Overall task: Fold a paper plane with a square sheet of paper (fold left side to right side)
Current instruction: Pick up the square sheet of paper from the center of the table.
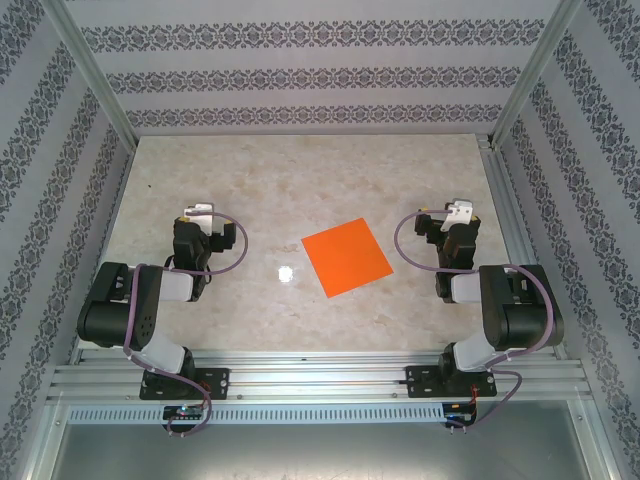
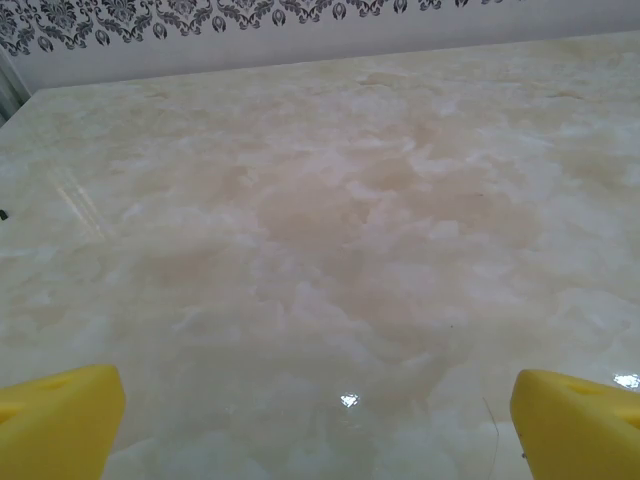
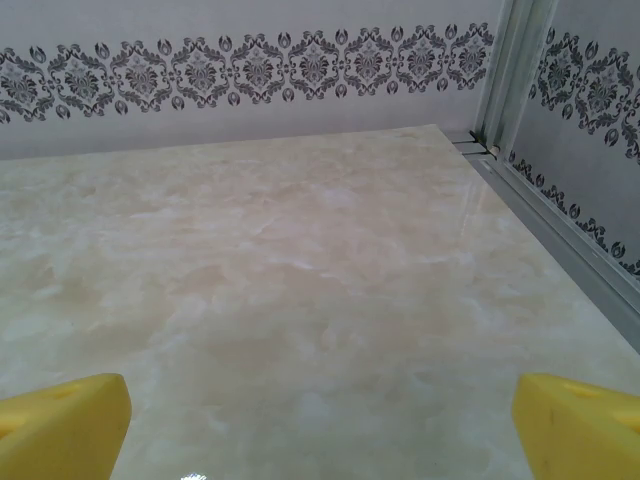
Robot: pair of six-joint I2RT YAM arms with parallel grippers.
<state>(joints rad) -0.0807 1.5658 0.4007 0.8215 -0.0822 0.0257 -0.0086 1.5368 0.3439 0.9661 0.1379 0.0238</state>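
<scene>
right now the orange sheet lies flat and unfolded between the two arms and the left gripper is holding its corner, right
Not quite: the left gripper holds nothing. It is open and sits clear of the square sheet of paper, as the top external view shows. The rest of what you said is right.

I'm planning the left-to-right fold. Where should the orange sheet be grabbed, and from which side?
Probably the left corner of the square sheet of paper, approached from the left by the open left gripper: it lies flat and rotated, so that corner points toward that arm.
</scene>
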